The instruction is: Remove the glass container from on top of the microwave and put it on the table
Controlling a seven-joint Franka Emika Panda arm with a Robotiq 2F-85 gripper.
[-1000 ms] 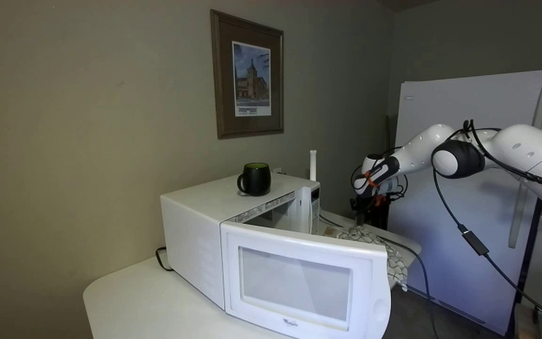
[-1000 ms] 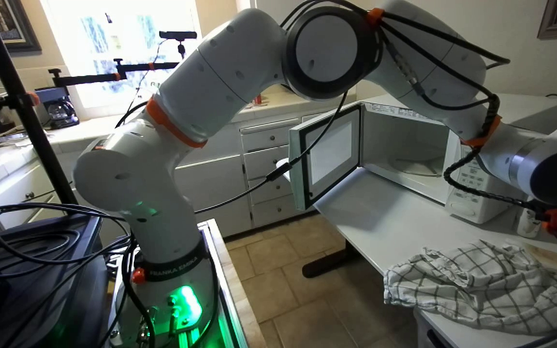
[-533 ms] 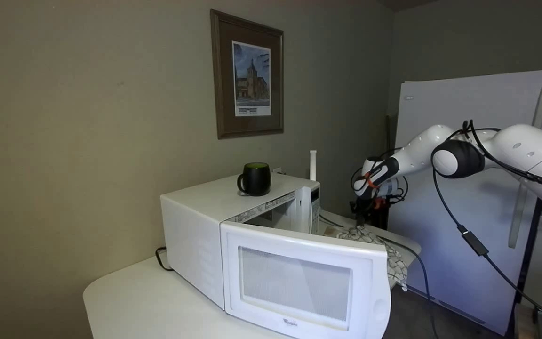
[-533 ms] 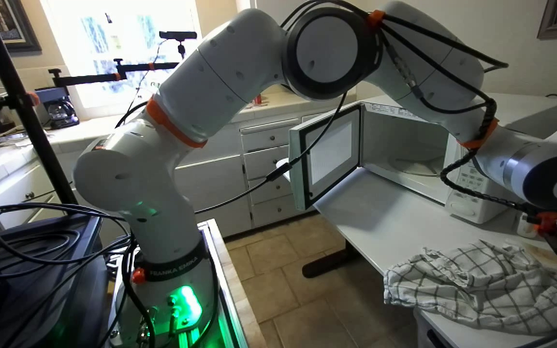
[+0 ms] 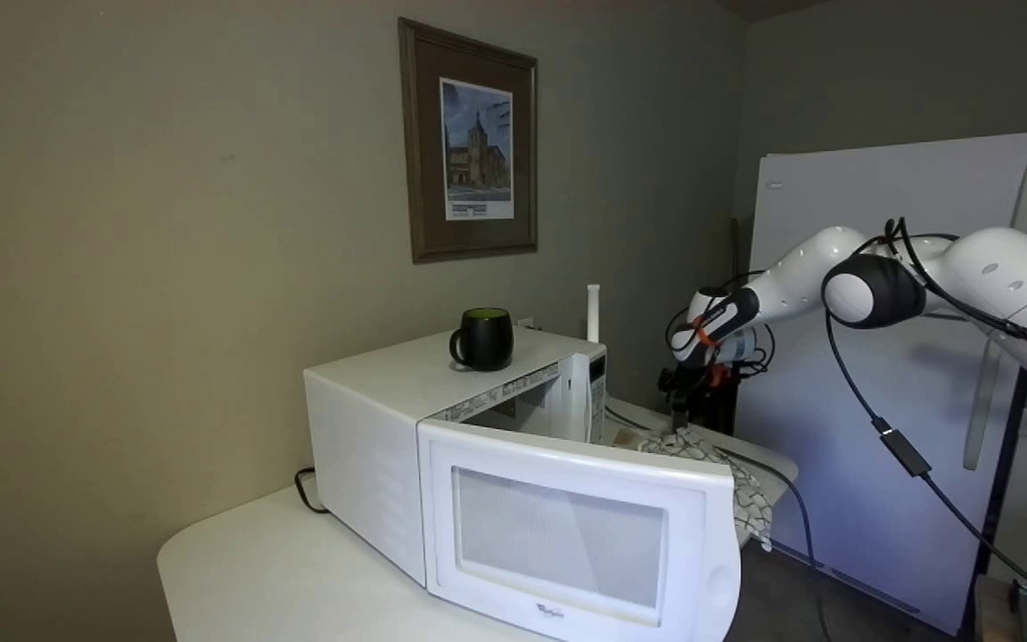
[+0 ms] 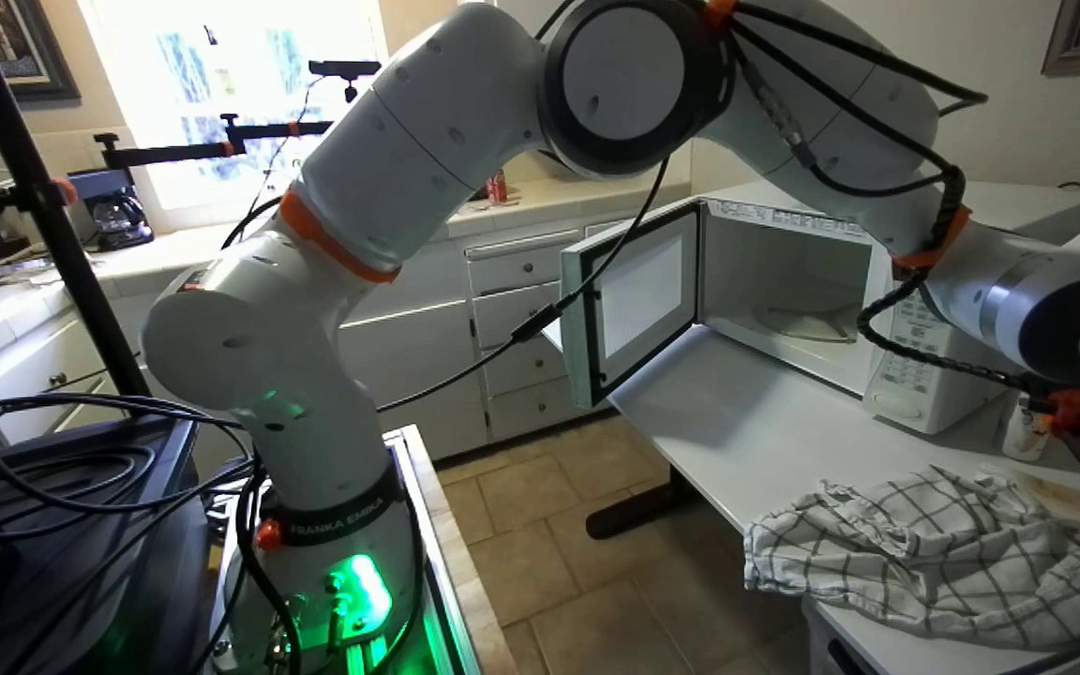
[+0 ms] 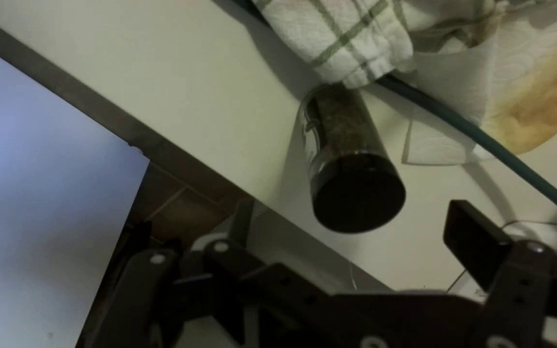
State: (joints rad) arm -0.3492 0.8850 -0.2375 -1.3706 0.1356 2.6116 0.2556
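A glass container point(image 7: 339, 121) with a black lid and dark contents stands on the white table point(image 7: 186, 96) in the wrist view, lid toward the camera. My gripper point(image 7: 351, 217) is open, its fingers point(image 7: 476, 241) wide apart on either side of the lid and clear of it. In both exterior views the white microwave point(image 5: 362, 464) has its door point(image 5: 567, 535) swung out. Far beyond that door, my gripper hangs low over the table's other end in an exterior view. I cannot make out the container in either exterior view.
A black mug point(image 5: 485, 341) sits on top of the microwave. Beside the container lie a checked towel point(image 6: 934, 562), a dark green cable point(image 7: 476, 133) and a stained paper point(image 7: 535, 106). The table edge runs close by, with the fridge point(image 7: 41, 193) past it.
The arm's elbow and upper links have shifted slightly, and the gripper has risen a little over the last half second. Microwave, mug and towel have stayed put.
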